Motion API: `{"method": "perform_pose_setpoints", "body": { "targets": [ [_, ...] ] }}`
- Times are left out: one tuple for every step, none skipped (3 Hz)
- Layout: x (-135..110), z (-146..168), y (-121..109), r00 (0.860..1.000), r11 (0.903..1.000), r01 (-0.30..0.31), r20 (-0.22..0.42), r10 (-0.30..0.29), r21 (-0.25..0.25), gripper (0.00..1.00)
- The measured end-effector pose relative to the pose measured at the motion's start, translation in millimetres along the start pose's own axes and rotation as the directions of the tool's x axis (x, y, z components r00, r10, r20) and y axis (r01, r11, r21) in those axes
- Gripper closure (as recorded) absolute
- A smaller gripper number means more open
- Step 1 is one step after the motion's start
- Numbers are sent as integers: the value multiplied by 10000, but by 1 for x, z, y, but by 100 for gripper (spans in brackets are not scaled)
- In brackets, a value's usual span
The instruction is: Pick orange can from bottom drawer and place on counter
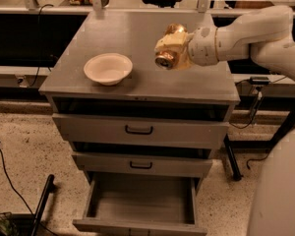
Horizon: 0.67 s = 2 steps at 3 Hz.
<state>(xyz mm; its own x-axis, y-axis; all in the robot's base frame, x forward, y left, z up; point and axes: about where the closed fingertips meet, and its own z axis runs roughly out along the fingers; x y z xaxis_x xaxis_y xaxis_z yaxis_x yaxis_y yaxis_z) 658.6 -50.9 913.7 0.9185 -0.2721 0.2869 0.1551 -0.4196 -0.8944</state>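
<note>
The orange can [165, 58] lies on its side in my gripper [171, 49], silver end pointing toward the camera, held above the right half of the counter [137, 33]. My gripper, cream-coloured, is shut on the can and reaches in from the right on a white arm. The can does not touch the counter. Below, the bottom drawer [141, 203] stands pulled open and shows a bare grey inside.
A cream bowl [108, 68] sits on the left half of the counter. The two upper drawers with black handles [138, 130] are slightly ajar. A black rod [42, 200] and cables lie on the floor at the left.
</note>
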Motion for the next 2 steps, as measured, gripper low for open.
{"method": "perform_pose_setpoints", "body": {
  "targets": [
    [-12, 2, 10, 9960, 9967, -803, 404, 798, 111, 100],
    [-24, 4, 16, 9892, 9920, -1260, 753, 1256, 1, 100]
  ]
}}
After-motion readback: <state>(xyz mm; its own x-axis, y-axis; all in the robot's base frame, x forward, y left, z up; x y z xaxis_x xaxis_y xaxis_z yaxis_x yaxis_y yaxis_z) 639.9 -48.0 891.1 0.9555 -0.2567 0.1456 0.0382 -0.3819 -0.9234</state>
